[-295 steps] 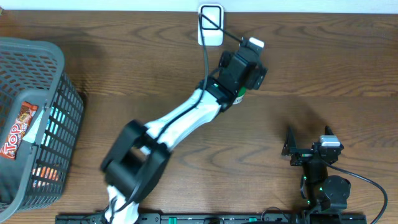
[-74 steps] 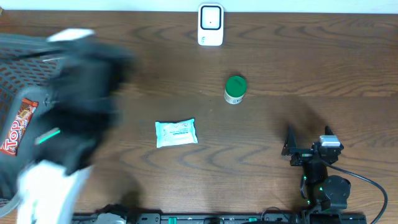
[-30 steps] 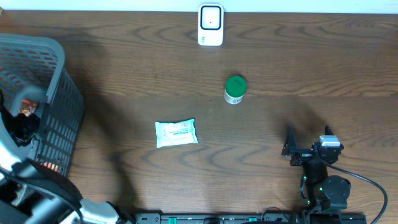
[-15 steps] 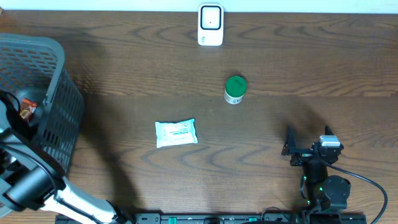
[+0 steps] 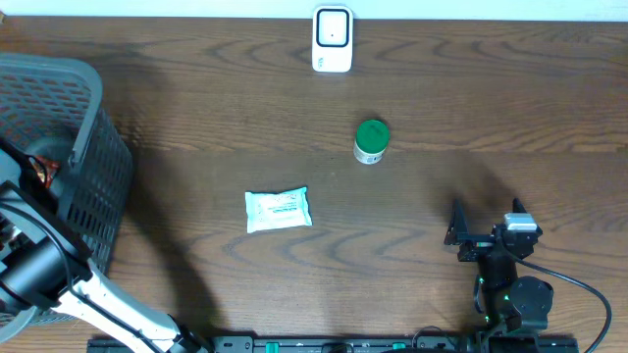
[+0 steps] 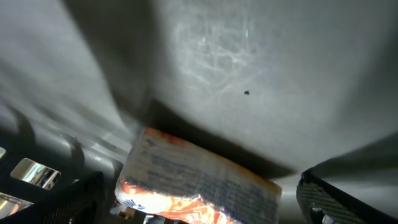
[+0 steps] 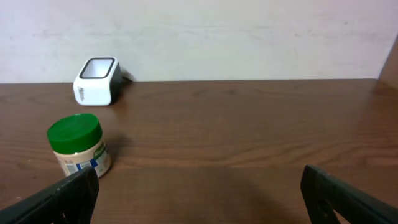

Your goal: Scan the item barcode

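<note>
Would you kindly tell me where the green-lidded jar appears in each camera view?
Overhead: green-lidded jar right of centre, below and right of the white scanner.
Left wrist: not in it.
Right wrist: green-lidded jar at lower left, in front of the white scanner.
Shared landmark: the white scanner, in the overhead and right wrist views.

Matt wood-grain table [image 5: 491, 108], plastic mesh basket [image 5: 98, 186], glossy crinkled packet [image 6: 199, 180]

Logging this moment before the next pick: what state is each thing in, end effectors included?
Basket: upright, snack packet inside.
Snack packet: lying in the basket, not gripped.
Left end effector: open, down in the basket over the packet.
Right end effector: open, empty.
Wipes pack: flat on the table.
Jar: upright, green lid on.
Scanner: upright, nothing at it.
</note>
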Motion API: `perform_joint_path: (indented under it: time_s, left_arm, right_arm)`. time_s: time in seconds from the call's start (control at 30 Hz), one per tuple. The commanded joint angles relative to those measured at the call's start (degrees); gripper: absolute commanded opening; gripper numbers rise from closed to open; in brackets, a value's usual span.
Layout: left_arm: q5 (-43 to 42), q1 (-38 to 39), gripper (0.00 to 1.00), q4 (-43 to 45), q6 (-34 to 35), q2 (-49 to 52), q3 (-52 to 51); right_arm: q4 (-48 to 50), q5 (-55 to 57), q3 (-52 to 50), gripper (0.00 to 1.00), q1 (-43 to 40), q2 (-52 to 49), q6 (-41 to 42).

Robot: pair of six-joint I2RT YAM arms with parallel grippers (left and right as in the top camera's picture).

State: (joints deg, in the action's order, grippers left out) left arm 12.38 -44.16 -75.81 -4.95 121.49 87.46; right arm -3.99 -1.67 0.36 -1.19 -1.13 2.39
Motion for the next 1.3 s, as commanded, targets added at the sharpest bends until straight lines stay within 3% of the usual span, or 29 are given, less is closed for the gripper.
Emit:
perform_joint_path:
  time_s: [0.0, 0.17, 0.3, 0.5, 0.7, 0.87, 0.97, 1.03, 1.27]
  left_arm:
    - [1.1, -1.1, 0.98, 0.7, -0.4, 2.6, 0.0]
    - [-1.4, -1.5, 0.97, 1.3, -0.4, 4.5, 0.0]
    - [-1.4, -1.5, 0.68, 1.4, -0.4, 4.6, 0.0]
    - [-3.0, -1.5, 0.62, -0.2, 0.1, 4.6, 2.2]
    - [-3.8, -1.5, 0.60, -9.9, 3.3, 4.3, 16.1]
    - [-15.3, -1.5, 0.60, -19.5, 3.3, 4.1, 36.0]
    - [-27.0, -1.5, 0.59, -21.0, 4.2, 2.9, 46.2]
    - [-36.5, -1.4, 0.54, -20.2, 4.5, 0.1, 49.7]
    - [-57.5, -1.0, 0.53, -13.4, 7.2, -12.3, 51.9]
  right_arm:
    - [-0.2, 0.1, 0.0, 0.99, 0.1, 0.0, 0.5]
    - [-0.2, 0.1, 0.0, 0.99, 0.1, 0.0, 0.5]
    - [-0.2, 0.1, 0.0, 0.99, 0.1, 0.0, 0.5]
    - [-0.2, 0.1, 0.0, 0.99, 0.1, 0.0, 0.6]
    - [-0.2, 0.1, 0.0, 0.99, 0.1, 0.0, 0.6]
    - [-0.2, 0.1, 0.0, 0.99, 0.1, 0.0, 0.5]
    - [-0.2, 0.1, 0.0, 0.99, 0.1, 0.0, 0.6]
    - [-0.2, 0.1, 0.0, 0.99, 0.1, 0.0, 0.6]
    - [-0.2, 0.1, 0.0, 0.99, 0.1, 0.0, 0.5]
